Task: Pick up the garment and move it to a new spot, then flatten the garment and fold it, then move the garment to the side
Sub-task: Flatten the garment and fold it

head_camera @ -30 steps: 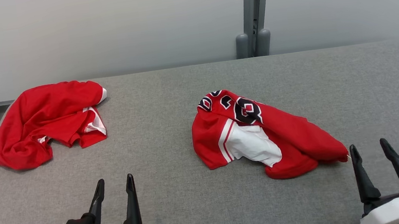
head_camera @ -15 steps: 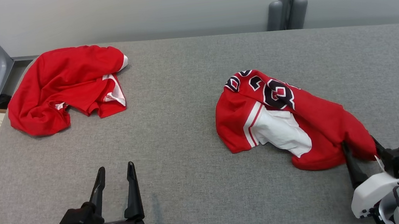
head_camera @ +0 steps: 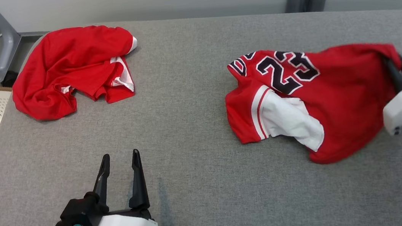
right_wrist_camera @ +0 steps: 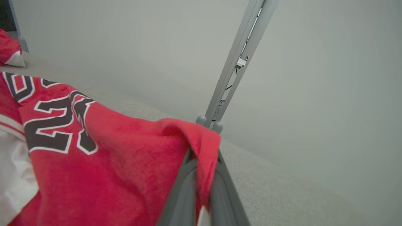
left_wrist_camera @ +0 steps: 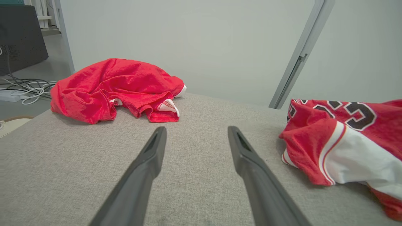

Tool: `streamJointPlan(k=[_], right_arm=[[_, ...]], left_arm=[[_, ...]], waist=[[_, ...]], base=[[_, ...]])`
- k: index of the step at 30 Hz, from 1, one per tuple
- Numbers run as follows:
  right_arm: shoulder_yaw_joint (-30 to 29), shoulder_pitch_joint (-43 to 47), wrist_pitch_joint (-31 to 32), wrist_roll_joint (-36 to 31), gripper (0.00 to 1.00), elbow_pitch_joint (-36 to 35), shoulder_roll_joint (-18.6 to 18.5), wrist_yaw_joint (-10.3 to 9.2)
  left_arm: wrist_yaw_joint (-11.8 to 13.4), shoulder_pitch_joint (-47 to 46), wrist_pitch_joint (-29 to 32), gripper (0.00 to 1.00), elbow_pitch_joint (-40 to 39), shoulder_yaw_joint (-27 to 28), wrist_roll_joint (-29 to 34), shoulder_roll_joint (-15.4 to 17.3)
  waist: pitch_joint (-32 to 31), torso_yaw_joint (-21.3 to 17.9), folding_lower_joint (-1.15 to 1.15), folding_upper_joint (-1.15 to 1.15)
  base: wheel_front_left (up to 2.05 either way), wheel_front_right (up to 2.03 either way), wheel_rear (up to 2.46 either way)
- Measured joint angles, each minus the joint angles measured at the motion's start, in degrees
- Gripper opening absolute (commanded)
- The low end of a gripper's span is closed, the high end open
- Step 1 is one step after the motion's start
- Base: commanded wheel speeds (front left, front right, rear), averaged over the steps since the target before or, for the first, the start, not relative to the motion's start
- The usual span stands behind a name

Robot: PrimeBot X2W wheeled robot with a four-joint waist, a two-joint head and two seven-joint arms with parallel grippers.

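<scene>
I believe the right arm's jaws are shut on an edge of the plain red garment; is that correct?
Not quite: the right arm's jaws are shut on an edge of the number 23 jersey, not the plain red garment. The right wrist view shows it.

red jersey (head_camera: 337, 96), black white-edged numerals, white panel; second garment (head_camera: 69, 67) red; table (head_camera: 187, 130) grey.

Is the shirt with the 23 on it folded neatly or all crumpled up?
Crumpled, not folded. The 23 shirt lies bunched on the grey table, its white inside showing, one edge pinched in the right pincer.
</scene>
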Motion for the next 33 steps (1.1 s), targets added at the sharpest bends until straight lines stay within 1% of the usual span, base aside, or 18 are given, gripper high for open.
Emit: streamJointPlan(k=[3,7,11,16,17,18,19,22,26,30,33], right_arm=[[3.4,-6.4,3.6,1.4,0.00,2.3,-4.6,0.00],[7.6,-14.1,6.4,4.5,0.00,6.5,-8.8,0.00],[11.9,-20.5,8.0,6.9,0.00,11.2,-11.3,0.00],[15.3,-27.0,7.8,8.9,0.00,17.6,-13.5,0.01],[15.5,-27.9,7.6,9.0,0.08,19.0,-13.9,0.01],[15.2,-28.9,6.5,9.1,0.43,20.2,-14.2,0.01],[14.6,-29.8,5.5,9.0,1.00,21.3,-14.5,0.01],[13.2,-31.8,3.0,7.6,1.00,24.8,-15.2,0.00],[12.8,-31.8,-0.8,6.8,1.00,27.9,-13.5,0.01],[12.2,-30.7,-3.3,7.6,1.00,28.4,-11.5,0.00],[12.0,-27.6,-4.2,9.6,1.00,26.8,-9.4,0.00]], left_arm=[[0.1,-0.5,0.0,1.00,-0.3,-0.6,-0.4,0.0],[0.3,-2.1,0.0,1.00,-0.8,-1.6,-0.8,0.0],[0.5,-3.4,0.0,1.00,-1.4,-2.5,-1.1,0.0],[0.5,-5.0,0.0,1.00,-1.8,-3.6,-1.5,0.0],[0.5,-5.2,0.0,1.00,-1.8,-3.8,-1.5,0.0],[0.5,-5.4,0.0,1.00,-1.8,-4.1,-1.5,0.0],[0.5,-5.7,0.0,1.00,-1.9,-4.3,-1.5,0.0],[0.6,-5.9,0.0,1.00,-1.9,-4.7,-1.5,0.0],[0.7,-5.6,0.0,1.00,-1.7,-4.7,-0.9,0.0],[0.5,-5.0,0.0,1.00,-1.6,-4.2,-0.5,0.0],[0.4,-4.4,0.0,1.00,-1.5,-3.7,-0.2,0.0]], waist=[[1.4,0.8,0.00,0.00],[3.8,2.2,0.00,0.00],[6.2,3.6,0.00,0.00],[8.7,5.5,0.00,0.00],[9.1,5.8,0.00,0.00],[9.5,6.1,0.00,0.00],[9.8,6.4,0.00,0.00],[10.1,6.9,0.00,0.00],[8.6,6.4,0.00,0.00],[6.9,4.8,0.00,0.00],[5.4,3.2,0.00,0.00]], base=[[0.00,0.00,0.00],[0.00,0.00,0.00],[0.00,0.00,0.00],[0.00,0.00,0.00],[0.00,0.00,0.00],[0.00,0.00,0.00],[0.00,0.00,0.00],[0.00,0.00,0.00],[0.00,0.00,0.00],[0.00,0.00,0.00],[0.00,0.00,0.00]])
